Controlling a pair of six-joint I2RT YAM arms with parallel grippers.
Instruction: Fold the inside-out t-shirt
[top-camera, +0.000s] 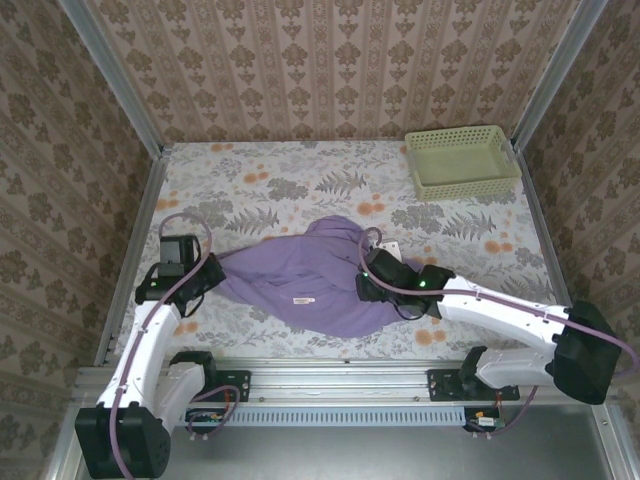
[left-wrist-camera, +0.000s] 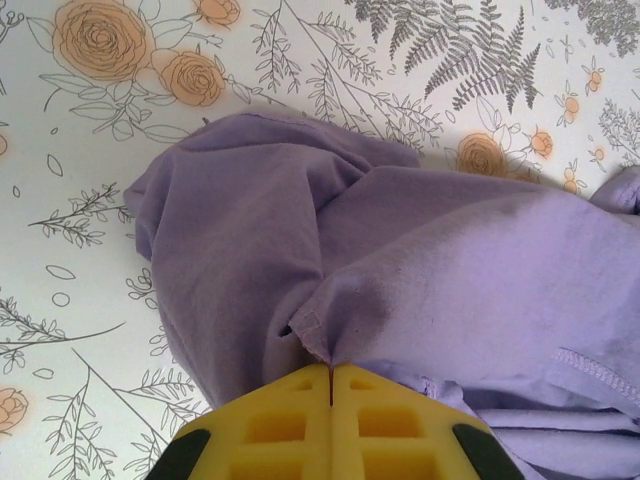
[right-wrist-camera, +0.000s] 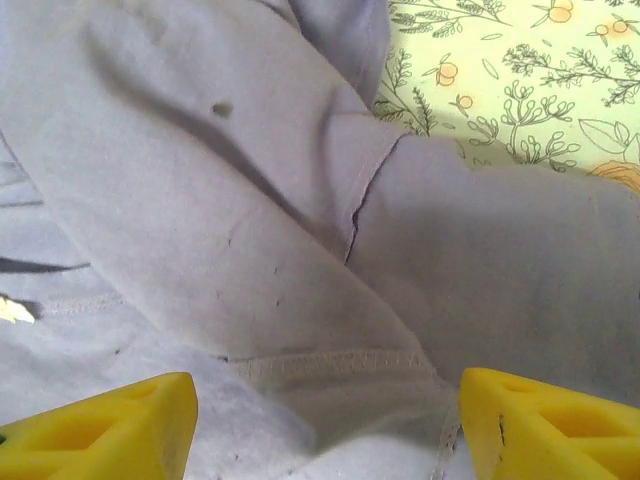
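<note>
The inside-out t-shirt (top-camera: 300, 275) lies bunched in a lavender heap on the flowered table cover, a small white label showing near its front. My left gripper (top-camera: 214, 272) is at the shirt's left end. In the left wrist view its yellow fingers (left-wrist-camera: 290, 420) are pressed together at the left gripper's tip (left-wrist-camera: 331, 368), pinching a hemmed edge of the t-shirt (left-wrist-camera: 420, 270). My right gripper (top-camera: 372, 276) sits on the heap's right side. It stands open (right-wrist-camera: 325, 430), yellow fingertips (right-wrist-camera: 110, 430) wide apart over a stitched hem of the t-shirt (right-wrist-camera: 250, 200), nothing between them.
A pale green mesh basket (top-camera: 463, 162) stands at the back right corner. Patterned walls and metal rails (top-camera: 140, 250) close in the table on the left, right and back. Bare flowered cover (top-camera: 300, 180) lies behind the shirt.
</note>
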